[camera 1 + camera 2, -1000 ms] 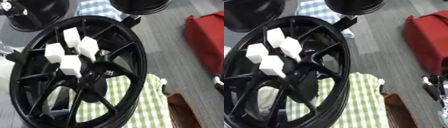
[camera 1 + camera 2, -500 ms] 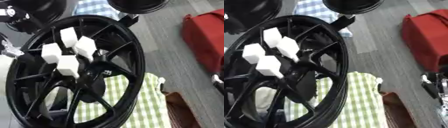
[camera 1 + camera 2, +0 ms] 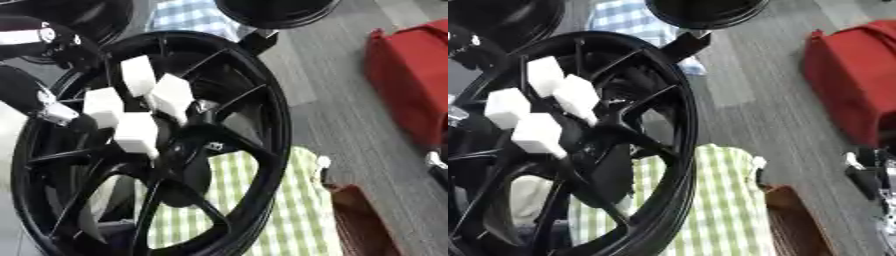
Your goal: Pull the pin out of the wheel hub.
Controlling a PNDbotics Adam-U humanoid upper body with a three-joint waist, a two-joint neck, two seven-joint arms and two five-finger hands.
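The left robot hand (image 3: 131, 112), near white blocks bunched at the black wheel hub (image 3: 197, 145); whether it grips anything, I cannot tell.

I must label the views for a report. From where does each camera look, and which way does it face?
Left eye view: in the head, facing down at the black wheel hub; the left arm shows at left.
Right eye view: beside it, same downward aim; less arm shows.
Shared: hub, white blocks, green checked cloth, red bag.
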